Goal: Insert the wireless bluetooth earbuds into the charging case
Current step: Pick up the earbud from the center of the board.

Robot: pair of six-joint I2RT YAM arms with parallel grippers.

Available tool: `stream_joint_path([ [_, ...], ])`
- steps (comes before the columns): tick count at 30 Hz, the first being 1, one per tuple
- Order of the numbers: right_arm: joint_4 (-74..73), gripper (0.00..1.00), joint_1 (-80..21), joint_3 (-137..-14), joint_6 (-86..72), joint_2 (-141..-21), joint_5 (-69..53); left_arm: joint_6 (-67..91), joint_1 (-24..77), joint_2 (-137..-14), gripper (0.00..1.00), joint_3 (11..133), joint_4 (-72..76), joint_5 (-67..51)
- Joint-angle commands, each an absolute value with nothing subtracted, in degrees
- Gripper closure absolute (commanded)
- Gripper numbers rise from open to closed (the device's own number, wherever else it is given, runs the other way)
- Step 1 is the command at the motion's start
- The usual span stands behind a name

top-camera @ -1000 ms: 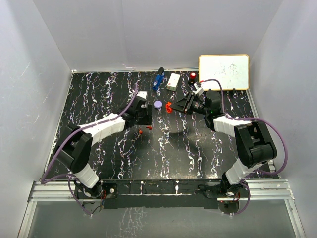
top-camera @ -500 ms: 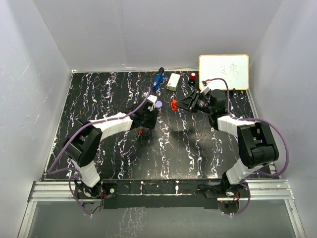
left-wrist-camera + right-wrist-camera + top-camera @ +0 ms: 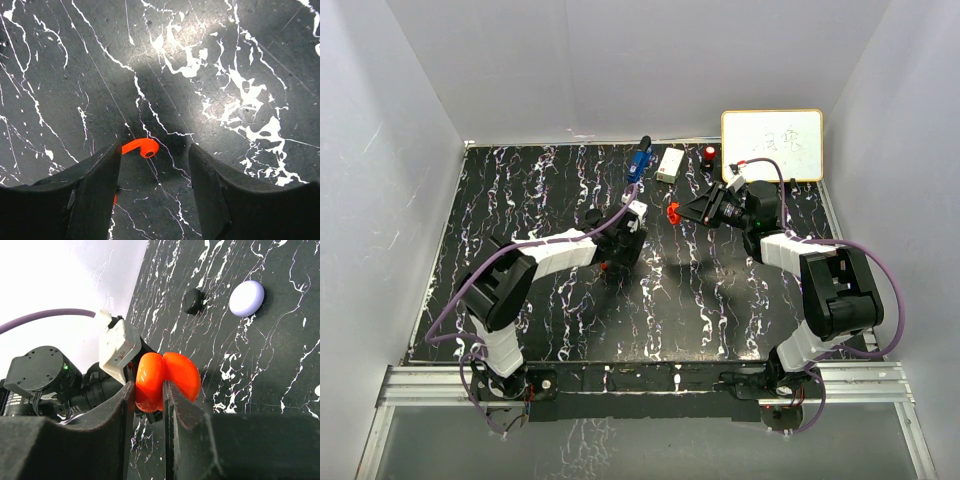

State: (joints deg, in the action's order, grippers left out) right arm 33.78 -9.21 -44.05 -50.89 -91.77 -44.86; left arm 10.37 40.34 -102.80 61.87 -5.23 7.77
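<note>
Your left end effector (image 3: 155, 161) is spread, its two dark fingers standing low over the black, white-veined tabletop (image 3: 260, 45). Between them lies one orange-red earbud (image 3: 141, 148), flat on the tabletop. Its rounded head points toward the gap's middle and its thin stem reaches toward the finger on the view's left, ending just beside it. Neither finger is closed on it. A second scrap of red shows at that same finger's inner edge, too hidden to name.

Your right end effector (image 3: 148, 394) is pressed together on the charging case (image 3: 176, 374), an orange-red shell of two rounded lobes. The fingers pinch one lobe while the other bulges out past the grip. From above, the case hangs off the tabletop, right of the left arm's wrist.

Beyond the case in the right wrist view, a small black piece (image 3: 193, 300) and a round lilac puck (image 3: 246, 298) lie near each other on the tabletop. A whiteboard (image 3: 772, 145) leans at the far right corner.
</note>
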Motion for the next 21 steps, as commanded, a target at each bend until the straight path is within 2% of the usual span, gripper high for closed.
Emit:
stream_joint_path([
  [1,35.9,1.0,-8.8,-43.8,-49.8,-89.3,-45.4,9.4,40.7,-103.0,0.47,63.7,-7.3,9.5],
  [21,35.9,1.0,-8.3,-43.9,-49.7,-89.3,-45.7,8.5,40.9,-103.8,0.52,63.8,-6.8,11.7],
])
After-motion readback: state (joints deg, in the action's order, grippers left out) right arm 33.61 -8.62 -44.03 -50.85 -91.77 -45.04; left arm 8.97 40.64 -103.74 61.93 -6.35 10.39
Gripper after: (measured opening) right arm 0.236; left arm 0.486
